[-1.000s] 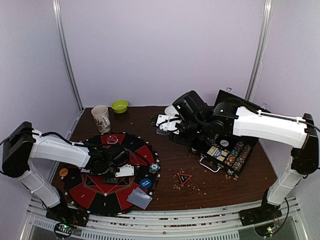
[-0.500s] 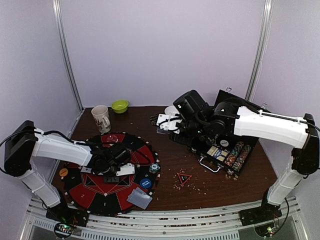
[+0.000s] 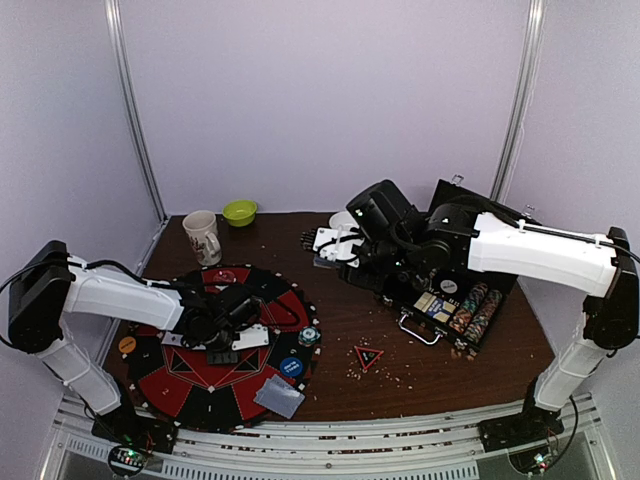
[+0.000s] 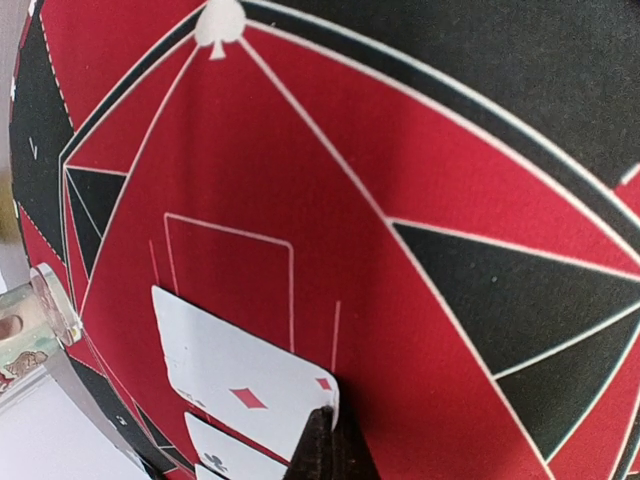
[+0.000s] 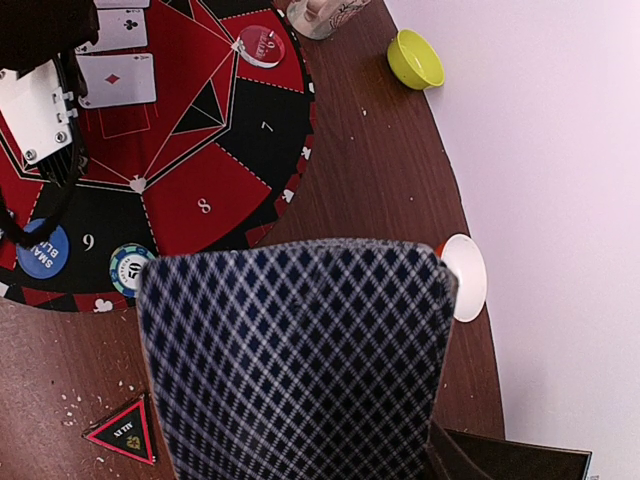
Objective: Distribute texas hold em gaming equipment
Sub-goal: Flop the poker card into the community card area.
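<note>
**Change of state.** Compared with the frames from a second ago, the left arm has shifted slightly toward the back of the round poker mat [image 3: 200, 388]. Its tool has stayed low over the red sectors. The right arm has held its pose near the open chip case [image 3: 462, 300]. Judgement: one card is being laid in the face-up row at the mat's centre while the supply waits, so dealing is at an early stage.

**Left tool** [image 4: 325, 442]. The fingers appear pressed together on the near corner of the diamond card [image 4: 235, 365].

- The diamond card lies face up on a red sector of the mat.
- It is next to the club card [image 4: 215, 462], which also lies face up.

**Right tool** [image 3: 316, 245]. It is pinching a blue-backed card [image 5: 295, 360] clear of the desk [image 3: 340, 320].

- The card's back faces the wrist camera.
- It cannot be told whether this is one card or a stack.

**Orientation.**

- In the left wrist view, the diamond card's longer visible edge runs from upper left down to lower right and ends at the tool.
- The card is skewed against the printed card outline [image 4: 292, 290] and covers only that outline's lower part.
- The blue-backed card's lower edge is out of frame, so its long axis cannot be told.

**Other pieces.**

- The blue button [image 3: 291, 367] and a striped chip [image 3: 309, 335] rest at the mat's right rim.
- The triangle marker [image 3: 368, 356] lies on the bare desk, apart from the mat.
</note>
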`<state>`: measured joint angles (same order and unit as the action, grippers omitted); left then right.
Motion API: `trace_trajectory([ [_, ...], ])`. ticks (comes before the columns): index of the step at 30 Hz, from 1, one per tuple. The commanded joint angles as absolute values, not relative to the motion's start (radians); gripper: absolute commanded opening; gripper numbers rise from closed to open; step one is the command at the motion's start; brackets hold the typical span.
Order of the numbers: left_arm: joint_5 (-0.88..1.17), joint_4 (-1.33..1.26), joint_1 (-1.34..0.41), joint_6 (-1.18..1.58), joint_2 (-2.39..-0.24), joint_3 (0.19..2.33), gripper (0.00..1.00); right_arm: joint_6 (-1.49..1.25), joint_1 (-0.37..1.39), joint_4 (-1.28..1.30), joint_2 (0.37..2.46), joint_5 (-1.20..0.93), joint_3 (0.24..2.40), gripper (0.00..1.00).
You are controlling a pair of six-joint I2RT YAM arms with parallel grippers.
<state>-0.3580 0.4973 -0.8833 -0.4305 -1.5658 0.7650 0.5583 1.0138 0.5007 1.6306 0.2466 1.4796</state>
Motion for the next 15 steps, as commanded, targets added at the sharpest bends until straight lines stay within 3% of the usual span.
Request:
trace_trajectory([
  [1, -0.356, 0.580, -0.859, -0.409, -1.585, 0.771, 0.00, 0.562, 1.009, 0.502, 1.593, 0.262, 1.477, 0.44],
  [15, -0.284, 0.573, -0.857, -0.405, -1.582, 0.794, 0.00, 0.561, 1.008, 0.504, 1.592, 0.265, 1.477, 0.44],
])
